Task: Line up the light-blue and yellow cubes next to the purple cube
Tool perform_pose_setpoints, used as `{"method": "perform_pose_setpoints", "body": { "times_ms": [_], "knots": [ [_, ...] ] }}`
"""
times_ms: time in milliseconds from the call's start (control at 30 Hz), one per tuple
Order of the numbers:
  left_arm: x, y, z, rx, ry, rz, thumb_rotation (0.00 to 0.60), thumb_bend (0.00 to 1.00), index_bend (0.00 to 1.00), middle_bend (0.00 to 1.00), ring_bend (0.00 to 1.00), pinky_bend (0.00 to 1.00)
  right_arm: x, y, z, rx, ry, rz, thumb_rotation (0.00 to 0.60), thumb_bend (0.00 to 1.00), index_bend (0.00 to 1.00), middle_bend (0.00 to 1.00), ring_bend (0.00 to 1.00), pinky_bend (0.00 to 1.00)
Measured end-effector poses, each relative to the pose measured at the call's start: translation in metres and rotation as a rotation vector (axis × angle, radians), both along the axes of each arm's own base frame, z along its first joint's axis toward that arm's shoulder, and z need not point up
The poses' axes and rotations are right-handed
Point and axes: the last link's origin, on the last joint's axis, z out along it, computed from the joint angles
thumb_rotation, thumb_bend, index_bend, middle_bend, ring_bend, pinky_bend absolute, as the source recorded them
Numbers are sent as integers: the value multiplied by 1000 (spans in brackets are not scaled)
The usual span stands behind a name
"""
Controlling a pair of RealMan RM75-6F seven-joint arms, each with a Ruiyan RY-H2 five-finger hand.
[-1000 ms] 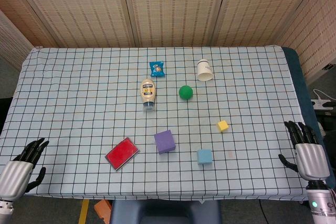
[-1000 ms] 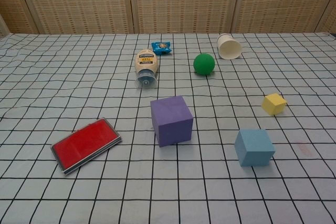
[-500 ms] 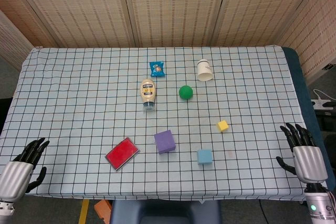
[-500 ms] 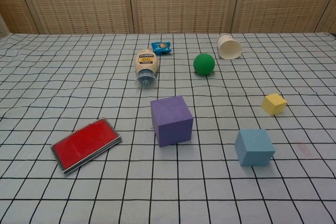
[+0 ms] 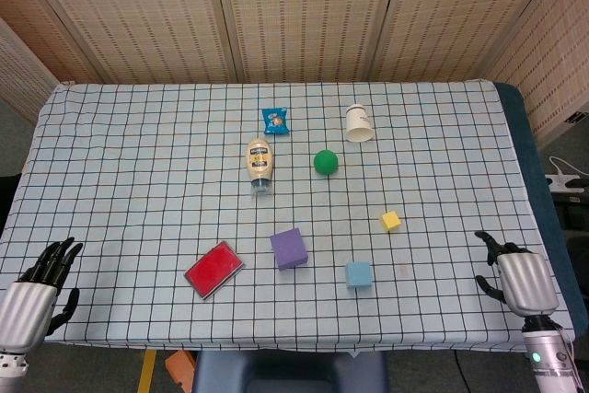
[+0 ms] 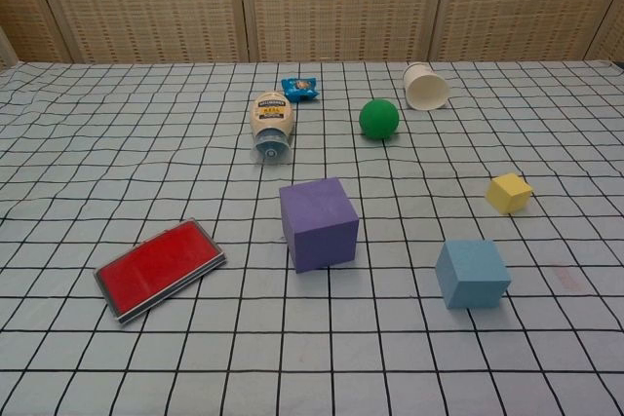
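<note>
Blue cube (image 6: 472,273) looks light and rigid: grip opposite side faces. Both hands' fingers spread, empty.

left hand (image 5: 37,294) | right hand (image 5: 515,278) | silver shells, black fingers

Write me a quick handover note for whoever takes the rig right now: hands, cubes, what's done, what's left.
Left hand: open, empty, at the table's near left corner.
Right hand: open, empty, at the near right edge.
Purple cube sits near centre; light-blue cube lies to its right and nearer, apart; yellow cube further right, apart.
Done: nothing, no cube lined up.
Left: move both cubes beside the purple one, probably with the right hand.
</note>
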Motion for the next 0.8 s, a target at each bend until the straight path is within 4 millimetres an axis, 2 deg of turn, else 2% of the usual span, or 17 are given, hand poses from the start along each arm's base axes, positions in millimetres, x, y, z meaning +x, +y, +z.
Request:
{"method": "perform_pose_setpoints", "body": {
  "times_ms": [200,400,800],
  "knots": [
    [-3,-1,-4,6,-32,24,600,516,79,33,53,399,13,-18,-17,57,-20,37,600,83,275,665,560,722],
    [-7,-1,-3,13,-61,40,600,515,90,39,53,399,25,-32,-33,103,-56,62,600,76,289,693,581,737],
    [-7,-1,-5,-22,-71,42,600,515,98,41,53,399,38,-49,-66,242,-152,51,600,34,344,811,687,807]
  ]
}}
